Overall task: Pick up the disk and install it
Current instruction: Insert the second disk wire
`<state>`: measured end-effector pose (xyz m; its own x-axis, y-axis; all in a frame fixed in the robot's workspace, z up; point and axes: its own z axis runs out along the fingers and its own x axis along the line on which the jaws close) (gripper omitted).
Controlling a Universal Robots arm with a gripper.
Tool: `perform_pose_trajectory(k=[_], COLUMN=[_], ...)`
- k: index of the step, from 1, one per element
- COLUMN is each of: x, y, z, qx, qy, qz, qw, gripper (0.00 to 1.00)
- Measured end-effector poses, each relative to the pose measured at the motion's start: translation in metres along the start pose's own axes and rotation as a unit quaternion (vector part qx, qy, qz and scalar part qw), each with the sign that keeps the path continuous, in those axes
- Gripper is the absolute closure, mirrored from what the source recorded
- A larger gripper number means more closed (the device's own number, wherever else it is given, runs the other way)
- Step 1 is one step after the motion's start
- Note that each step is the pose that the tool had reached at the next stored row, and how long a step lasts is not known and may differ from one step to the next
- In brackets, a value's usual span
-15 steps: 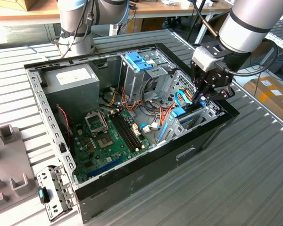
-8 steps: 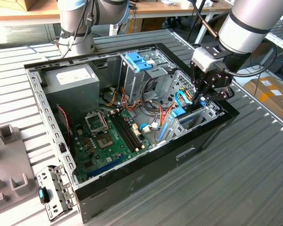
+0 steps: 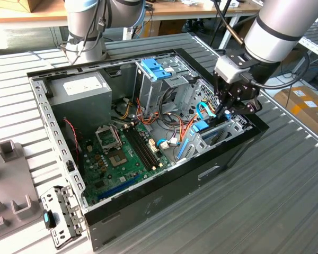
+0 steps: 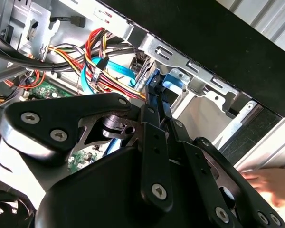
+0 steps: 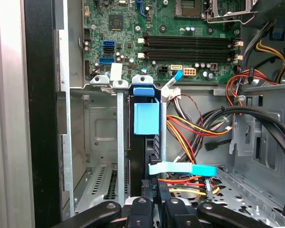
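One open computer case point(image 3: 148, 211) lay on the slatted bench, and the gripper point(image 3: 229, 108) hung over its front drive cage point(image 3: 222, 132). Its fingers point(image 5: 152, 199) were clamped on the disk point(image 5: 146, 118), which stood on edge in the bay (apparently partly seated). Loose cables point(image 5: 190, 128) just beside it could snag and jam it.

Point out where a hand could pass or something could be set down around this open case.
Bare ribbed table lies along the computer case toward the exterior view's right. Inside, it is crowded: cables run between the motherboard and the drive cage, where the gripper holds the disk on edge. The grey fixture occupies the left.
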<state>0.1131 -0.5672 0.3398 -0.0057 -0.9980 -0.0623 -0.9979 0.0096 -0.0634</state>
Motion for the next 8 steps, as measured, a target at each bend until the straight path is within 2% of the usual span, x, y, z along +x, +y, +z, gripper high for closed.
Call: perform_pose_trajectory(k=[2,8], x=[0.0002,0.0003], y=[0.0001,0.0001], z=[0.0019,0.0023], qx=[0.0000,0.0000], qy=[0.0001,0.0000], qz=[0.000,0.000], qw=[1.00000,1.00000], gripper=[0.83,0.83])
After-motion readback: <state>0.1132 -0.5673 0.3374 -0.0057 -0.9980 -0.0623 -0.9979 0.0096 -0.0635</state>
